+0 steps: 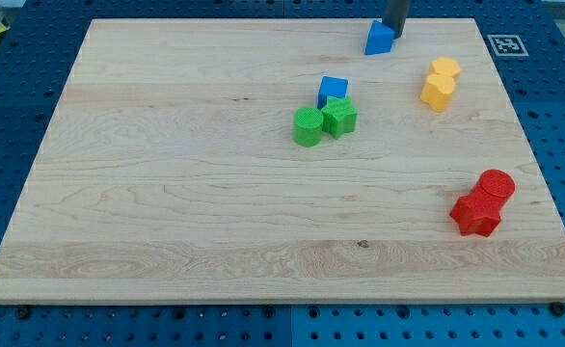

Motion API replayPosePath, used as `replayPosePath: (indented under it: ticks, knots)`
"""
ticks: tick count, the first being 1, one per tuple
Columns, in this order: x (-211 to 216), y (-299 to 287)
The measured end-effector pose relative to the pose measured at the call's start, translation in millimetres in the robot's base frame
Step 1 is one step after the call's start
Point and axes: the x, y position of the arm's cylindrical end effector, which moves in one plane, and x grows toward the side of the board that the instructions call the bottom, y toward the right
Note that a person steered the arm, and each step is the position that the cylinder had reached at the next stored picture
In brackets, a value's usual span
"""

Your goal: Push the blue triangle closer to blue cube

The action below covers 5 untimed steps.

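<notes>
blue triangle (380, 39) has my tip (394, 34), a plain rod with no pincer, seemingly touching at its 1 o'clock, placed to shove it toward the blue cube (333, 90) at 7 o'clock

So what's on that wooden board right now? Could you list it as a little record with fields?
board: wooden board on a blue pegboard
my tip: at the view's top, touching the blue triangle's upper right
blue triangle: near the top edge
blue cube: near the centre, apart from the triangle
green blocks: cylinder and star-like block, just below the cube
yellow blocks: pair at the right
red blocks: pair at the lower right
</notes>
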Motion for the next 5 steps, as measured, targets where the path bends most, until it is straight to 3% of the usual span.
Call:
replayPosePath:
  ticks: [2,5]
  knots:
    - [3.1,-27.4]
    - [44.4,-58.5]
